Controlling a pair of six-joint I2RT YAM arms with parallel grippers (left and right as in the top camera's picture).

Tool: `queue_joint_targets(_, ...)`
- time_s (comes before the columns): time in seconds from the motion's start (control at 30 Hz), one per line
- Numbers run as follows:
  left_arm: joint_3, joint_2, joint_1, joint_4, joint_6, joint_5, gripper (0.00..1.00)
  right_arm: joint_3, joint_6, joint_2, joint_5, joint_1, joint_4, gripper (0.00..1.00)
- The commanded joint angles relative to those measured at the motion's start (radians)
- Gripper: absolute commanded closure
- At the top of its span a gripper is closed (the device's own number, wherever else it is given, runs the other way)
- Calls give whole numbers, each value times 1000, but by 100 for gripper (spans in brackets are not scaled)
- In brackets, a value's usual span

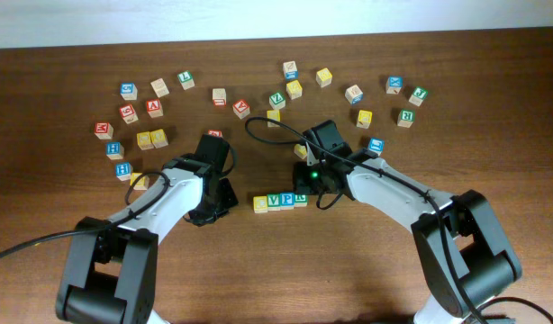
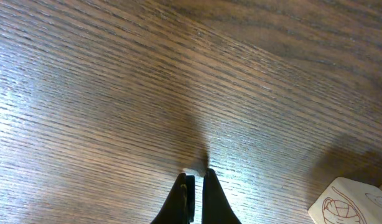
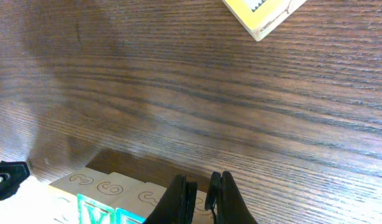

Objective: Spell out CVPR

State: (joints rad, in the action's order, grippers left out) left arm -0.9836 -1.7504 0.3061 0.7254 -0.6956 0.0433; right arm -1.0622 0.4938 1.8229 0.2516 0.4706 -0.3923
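Four cubes stand in a row at the table's middle front: yellow C, green V, blue P and green R, side by side and touching. My right gripper is shut right above the R end of the row. In the right wrist view its fingertips hover over that last cube's top, with the V face to the left. My left gripper is shut and holds nothing, left of the row. It hangs over bare wood.
Several other lettered cubes lie scattered across the back, from a red one at the left to a green one at the right. A yellow cube lies beyond the right fingers. A pale cube corner shows by the left gripper.
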Motion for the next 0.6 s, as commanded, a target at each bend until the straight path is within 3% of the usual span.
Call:
queue_joint_targets(0.0, 3, -6, -3, 2, 18, -18, 100, -3, -7, 4, -1, 7, -12, 95)
queue_joint_targets(0.57, 3, -6, -3, 2, 18, -18, 100, -3, -60, 4, 33, 7, -3, 95)
